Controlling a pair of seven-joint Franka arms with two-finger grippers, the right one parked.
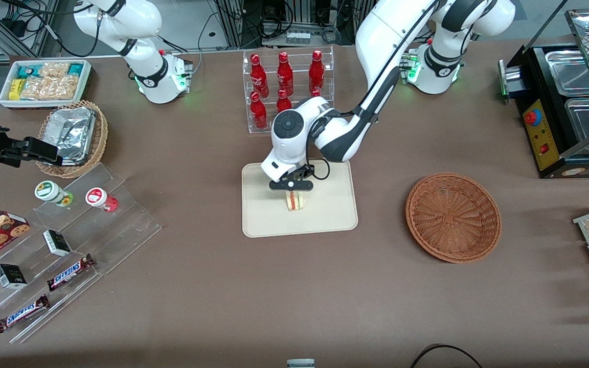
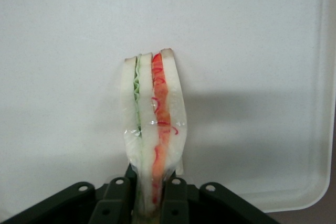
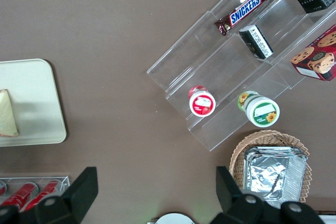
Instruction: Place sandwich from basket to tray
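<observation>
The left arm's gripper is over the middle of the cream tray and is shut on the sandwich, a wrapped wedge with white bread and green and orange-red filling. In the left wrist view the sandwich stands on edge between the two dark fingers, with the tray under it; I cannot tell if it touches the tray. The round reddish-brown basket lies empty on the table beside the tray, toward the working arm's end. The sandwich and tray also show in the right wrist view.
A clear rack of red bottles stands farther from the camera than the tray. A lighter wicker basket with foil trays, a white bin of snack packets and acrylic steps with snacks lie toward the parked arm's end. A black food warmer stands toward the working arm's end.
</observation>
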